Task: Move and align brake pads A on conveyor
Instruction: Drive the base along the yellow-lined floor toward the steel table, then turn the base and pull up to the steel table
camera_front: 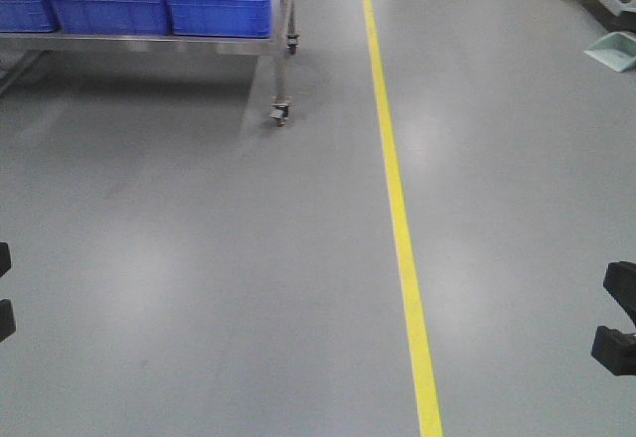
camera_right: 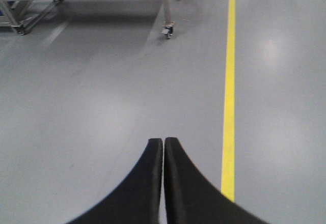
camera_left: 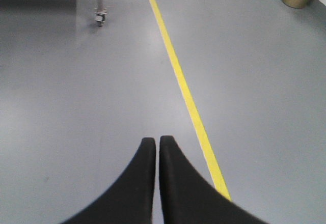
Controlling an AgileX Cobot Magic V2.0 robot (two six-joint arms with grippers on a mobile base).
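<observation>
Neither the brake pads nor the conveyor appears in any view. A glossy grey floor (camera_front: 199,258) carries a yellow line (camera_front: 397,209). Left of the line stands a wheeled steel cart (camera_front: 149,45) holding blue bins (camera_front: 219,2). The left claw (camera_left: 157,143) and right claw (camera_right: 163,142), both clenched and empty, point forward above the floor, along the line.

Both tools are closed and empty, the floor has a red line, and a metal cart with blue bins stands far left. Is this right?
Not quite: the line is yellow, not red, as the front view shows. The rest holds: the left tool and the right tool are closed and empty, and the metal cart with blue bins stands far left.
</observation>
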